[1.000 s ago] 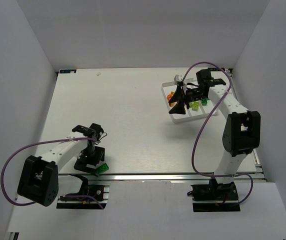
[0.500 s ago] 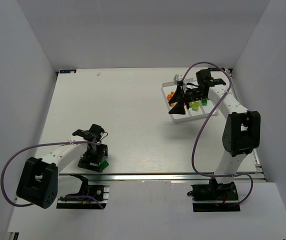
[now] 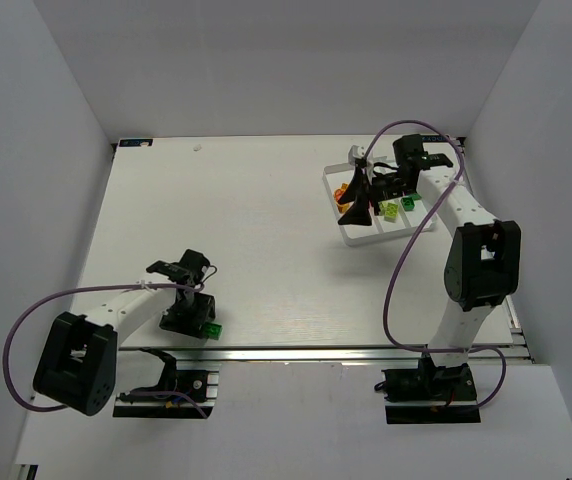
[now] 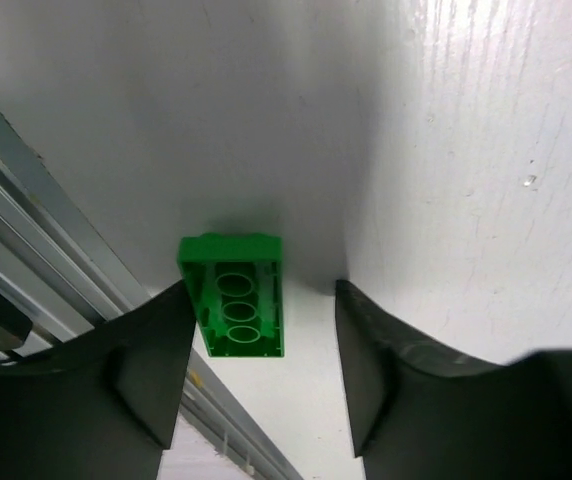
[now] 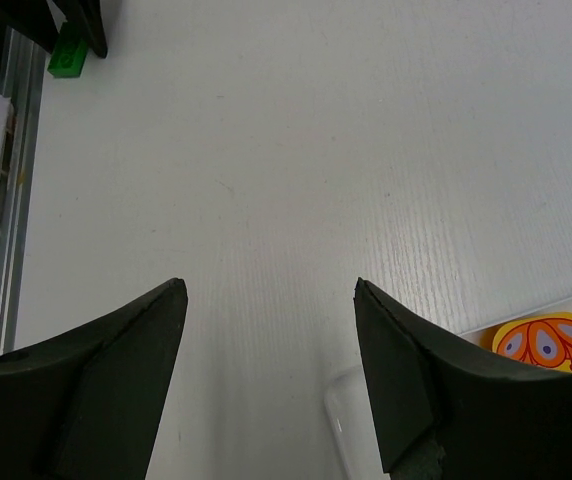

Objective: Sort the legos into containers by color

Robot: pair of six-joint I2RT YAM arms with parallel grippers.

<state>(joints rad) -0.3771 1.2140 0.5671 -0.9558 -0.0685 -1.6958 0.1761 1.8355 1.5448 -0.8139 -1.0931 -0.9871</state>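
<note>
A dark green lego [image 4: 234, 295] lies hollow side up on the white table close to its near edge. It sits between the fingers of my open left gripper [image 4: 261, 290], against the left finger [image 4: 156, 350] and apart from the right one. In the top view the lego [image 3: 212, 330] shows beside the left gripper [image 3: 188, 320]. The white tray [image 3: 366, 236] stands at the far right with orange [image 3: 342, 193], yellow-green [image 3: 391, 211] and dark green [image 3: 409, 203] legos in it. My right gripper [image 3: 356, 208] hangs open and empty over the tray's left part, and also shows in the right wrist view [image 5: 269, 285].
A metal rail [image 4: 26, 220] runs along the table's near edge right beside the green lego. In the right wrist view the tray's corner [image 5: 351, 425] and a yellow-orange patterned piece [image 5: 551, 340] show at the lower right. White walls enclose the table.
The left gripper has shifted slightly to the right along the near edge, and the green lego has moved a little with it. The right arm has hardly moved.
</note>
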